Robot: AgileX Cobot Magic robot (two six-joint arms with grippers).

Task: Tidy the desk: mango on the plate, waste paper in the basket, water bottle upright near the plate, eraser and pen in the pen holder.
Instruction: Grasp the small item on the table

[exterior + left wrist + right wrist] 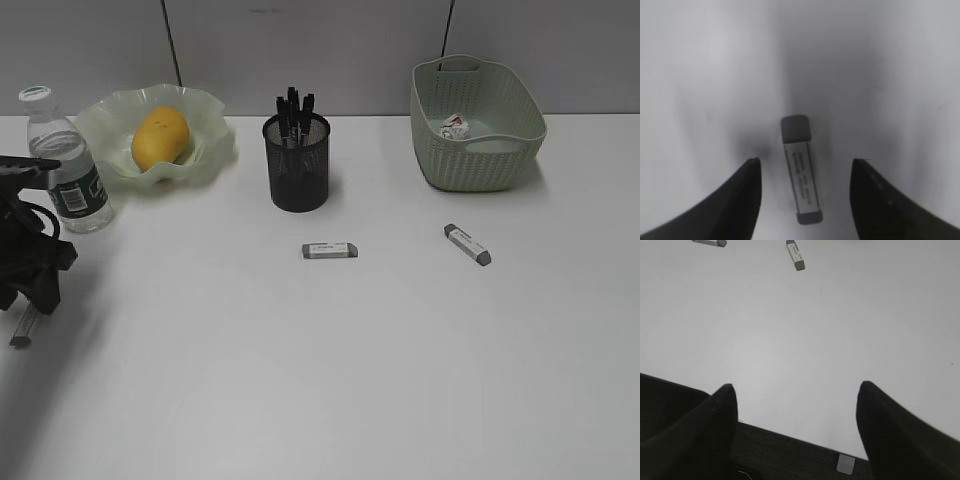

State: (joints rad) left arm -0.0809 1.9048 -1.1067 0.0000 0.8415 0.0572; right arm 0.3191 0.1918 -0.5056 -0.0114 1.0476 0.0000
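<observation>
The mango (160, 137) lies on the wavy green plate (215, 130). The water bottle (65, 165) stands upright left of the plate. The waste paper (455, 126) lies in the basket (480, 165). Several pens (295, 112) stand in the black mesh pen holder (297, 165). Two erasers (330, 250) (467, 244) lie on the desk (330, 370). My left gripper (28, 305) (807, 160) is open, just above a third eraser (22, 330) (801, 170) that lies between its jaws. My right gripper (796, 385) is open and empty over the desk's front edge.
The right wrist view shows the two mid-desk erasers far off at its top (795, 254) (710, 242), the desk's front edge, and a dark floor with a small grey tag (846, 463). A grey wall panel (320, 50) runs behind the desk.
</observation>
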